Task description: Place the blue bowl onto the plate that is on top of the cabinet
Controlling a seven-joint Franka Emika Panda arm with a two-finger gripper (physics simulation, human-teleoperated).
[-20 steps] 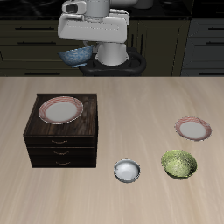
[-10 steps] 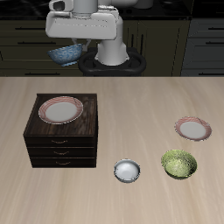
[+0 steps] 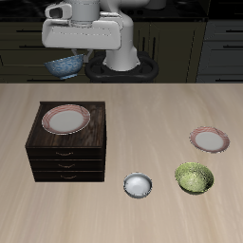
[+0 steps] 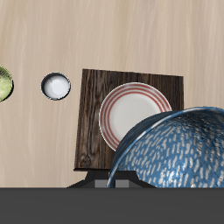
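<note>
I've swung the blue bowl [image 3: 65, 65] sideways, high behind the cabinet [image 3: 66, 152]; the gripper [image 3: 68, 57] is clamped on its rim. The plate [image 4: 131, 115] is still ahead of me; descent comes later.

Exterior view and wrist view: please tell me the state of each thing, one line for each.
Blue bowl: held in the air by the gripper, upright.
Plate on the cabinet: empty.
Cabinet: all three drawers closed.
Second plate: on the table, empty.
Green bowl: on the table, upright.
White bowl: on the table, upright.
</note>
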